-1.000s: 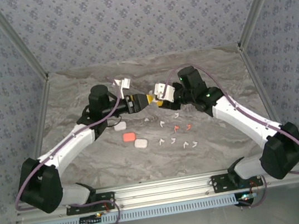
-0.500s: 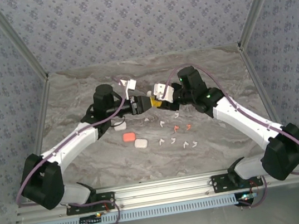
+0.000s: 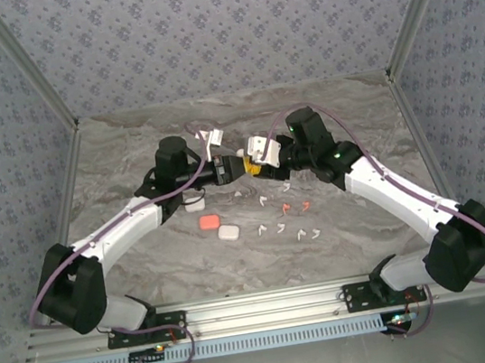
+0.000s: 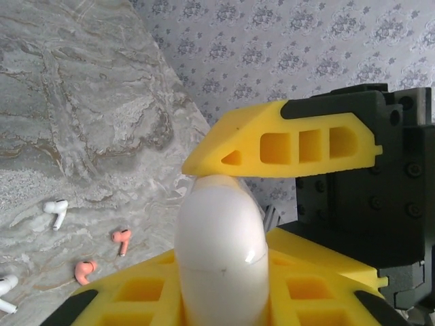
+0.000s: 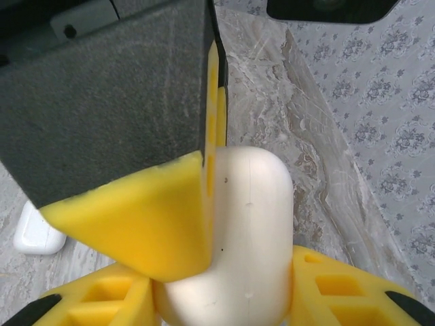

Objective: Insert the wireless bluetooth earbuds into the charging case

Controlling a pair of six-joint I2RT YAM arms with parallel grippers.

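Charging case [image 4: 220, 238] sits pinched in both left gripper [image 4: 223, 302] and right gripper [image 5: 224, 295]

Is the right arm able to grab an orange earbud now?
Probably not yet: the right fingers are shut on a white case, so they are full. The orange earbud lies uncovered on the table.

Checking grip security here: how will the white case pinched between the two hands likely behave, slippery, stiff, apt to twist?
Probably slippery: the white case is glossy, with a highlight on its shell. Its rounded sides give the left hand and right hand little flat contact, so it may twist. It looks rigid, undeformed by the pinch.
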